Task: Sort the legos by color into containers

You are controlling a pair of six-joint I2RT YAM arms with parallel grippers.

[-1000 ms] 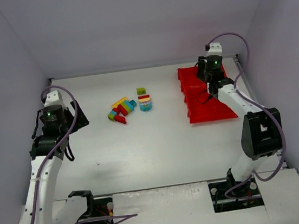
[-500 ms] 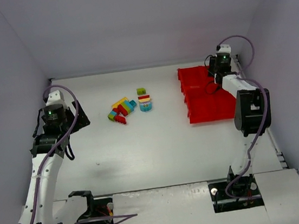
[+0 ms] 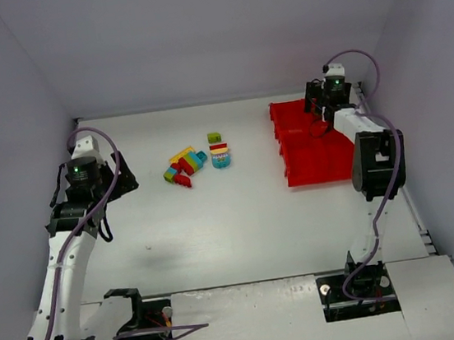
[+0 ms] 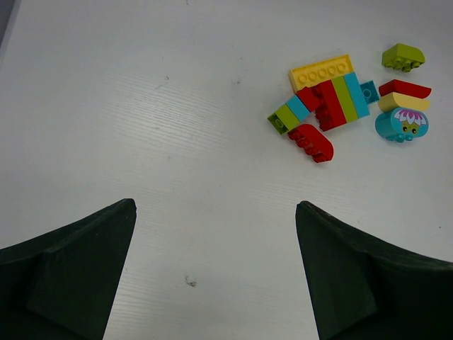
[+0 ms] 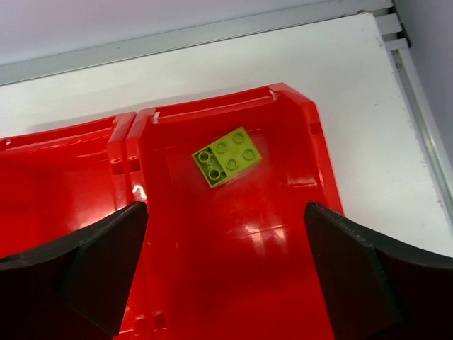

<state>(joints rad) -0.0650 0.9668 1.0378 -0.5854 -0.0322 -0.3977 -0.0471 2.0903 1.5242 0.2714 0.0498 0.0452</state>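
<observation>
A lime green lego (image 5: 226, 156) lies loose, studs up, on the floor of a far bin of the red containers (image 5: 311, 149). My right gripper (image 5: 225, 209) hovers open above that bin with nothing between its fingers. From above, the right gripper (image 3: 320, 114) is over the back of the red containers (image 3: 318, 172). The other legos (image 3: 184, 168) lie in a cluster at mid-table: a yellow plate (image 4: 322, 71), red bricks (image 4: 311, 142), green and teal pieces, a separate green brick (image 4: 403, 57) and a small red-yellow-teal stack (image 4: 402, 113). My left gripper (image 4: 216, 205) stands open over bare table, left of the cluster.
White walls close in the table on three sides. A metal rail (image 5: 212, 32) runs along the back edge behind the containers. The left arm (image 3: 88, 183) is near the left wall. A small dark mark (image 4: 190, 282) is on the table under the left gripper.
The right wrist has come down over the back right bin of the containers, and its jaws have opened. The left arm has barely moved.
</observation>
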